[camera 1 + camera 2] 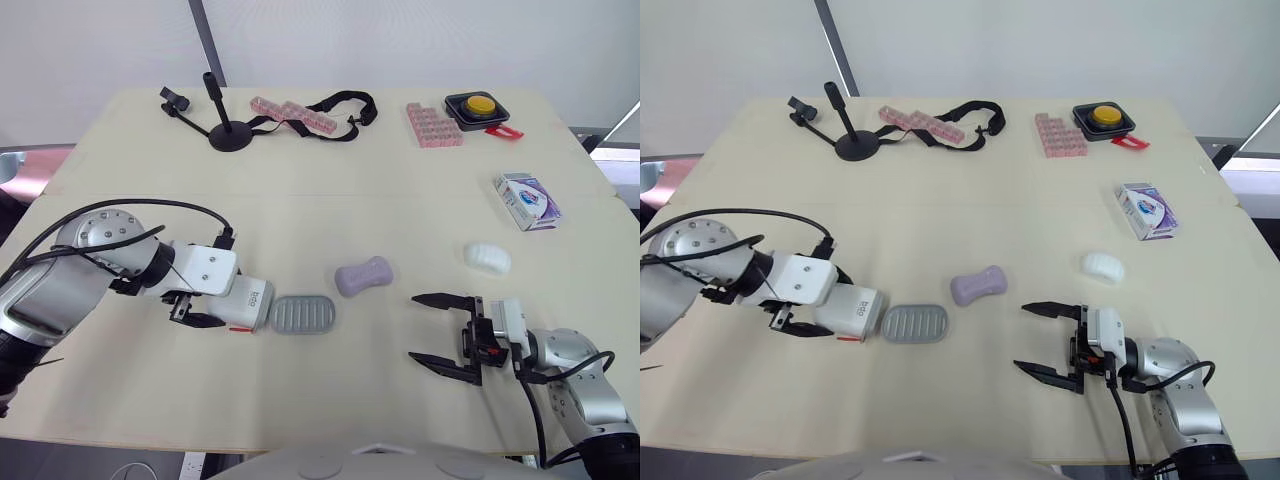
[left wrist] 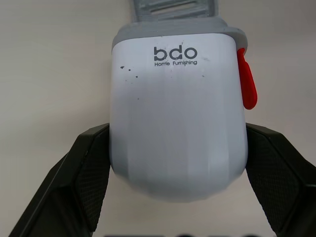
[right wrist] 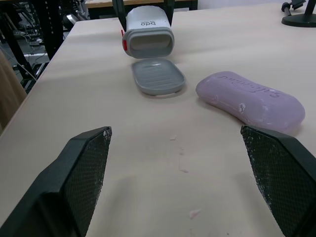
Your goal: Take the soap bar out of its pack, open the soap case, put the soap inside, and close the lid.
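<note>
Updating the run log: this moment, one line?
left gripper: shut on white plastic soap case | grey lid: open | purple soap bar: outside case | right gripper: open

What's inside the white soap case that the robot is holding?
Looking into the white plastic soap case, only its bare grey inside shows, no soap. The purple soap bar lies outside on the table, by the flat grey lid. The case's back is hard to see.

Bare beige tabletop (image 1: pixel 380 375) btwn right gripper (image 1: pixel 415 327), jaws spread, & lilac peanut-shaped soap bar (image 1: pixel 362 276) at its 10 o'clock; grey ribbed plastic lid (image 1: pixel 302 313) lies farther, 9 o'clock.
</note>
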Action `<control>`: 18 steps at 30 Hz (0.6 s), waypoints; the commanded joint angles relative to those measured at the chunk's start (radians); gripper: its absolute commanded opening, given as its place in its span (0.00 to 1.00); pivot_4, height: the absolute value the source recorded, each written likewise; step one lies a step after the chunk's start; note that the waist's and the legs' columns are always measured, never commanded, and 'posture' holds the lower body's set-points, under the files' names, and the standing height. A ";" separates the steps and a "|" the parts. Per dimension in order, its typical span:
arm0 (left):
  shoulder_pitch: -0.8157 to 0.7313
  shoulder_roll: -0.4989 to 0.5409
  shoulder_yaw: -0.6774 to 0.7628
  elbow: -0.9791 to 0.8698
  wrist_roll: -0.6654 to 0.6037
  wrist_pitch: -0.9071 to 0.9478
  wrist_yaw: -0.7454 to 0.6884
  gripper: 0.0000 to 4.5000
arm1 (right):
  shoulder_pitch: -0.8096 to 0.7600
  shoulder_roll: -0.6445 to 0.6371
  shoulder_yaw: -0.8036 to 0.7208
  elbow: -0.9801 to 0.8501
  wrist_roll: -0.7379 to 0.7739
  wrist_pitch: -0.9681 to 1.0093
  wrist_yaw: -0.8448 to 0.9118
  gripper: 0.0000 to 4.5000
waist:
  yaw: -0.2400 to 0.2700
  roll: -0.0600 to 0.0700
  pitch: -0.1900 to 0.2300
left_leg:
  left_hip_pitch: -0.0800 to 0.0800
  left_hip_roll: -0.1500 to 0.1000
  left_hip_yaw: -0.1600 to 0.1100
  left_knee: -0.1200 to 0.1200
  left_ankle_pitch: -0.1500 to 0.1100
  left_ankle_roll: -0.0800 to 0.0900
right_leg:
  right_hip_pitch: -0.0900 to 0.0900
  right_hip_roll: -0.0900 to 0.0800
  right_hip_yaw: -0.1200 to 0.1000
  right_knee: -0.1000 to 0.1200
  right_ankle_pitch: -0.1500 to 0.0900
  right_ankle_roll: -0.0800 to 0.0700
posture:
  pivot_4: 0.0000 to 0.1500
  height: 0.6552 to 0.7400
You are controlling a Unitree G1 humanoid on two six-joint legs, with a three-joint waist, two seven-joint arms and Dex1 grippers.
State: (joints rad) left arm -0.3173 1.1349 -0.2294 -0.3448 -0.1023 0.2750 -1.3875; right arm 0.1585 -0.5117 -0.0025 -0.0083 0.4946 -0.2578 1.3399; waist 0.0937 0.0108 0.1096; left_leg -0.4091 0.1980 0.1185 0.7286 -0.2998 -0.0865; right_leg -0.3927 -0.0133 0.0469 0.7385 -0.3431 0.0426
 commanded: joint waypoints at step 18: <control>0.028 -0.030 0.056 0.046 -0.038 -0.052 0.028 1.00 | 0.001 -0.026 -0.018 -0.018 0.014 -0.003 0.005 1.00 | -0.003 0.000 0.000 | 0.000 0.000 0.000 0.000 0.000 0.000 | 0.000 0.000 0.000 0.000 0.000 0.000 | 1.00 0.70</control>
State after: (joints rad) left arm -0.2916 1.1043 -0.2108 -0.2940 -0.1245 0.2367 -1.3588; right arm 0.1612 -0.5238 -0.0041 -0.0084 0.4946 -0.2575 1.3382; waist 0.0909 0.0108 0.1096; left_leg -0.4089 0.1981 0.1185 0.7283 -0.2997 -0.0866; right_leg -0.3928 -0.0135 0.0470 0.7385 -0.3431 0.0426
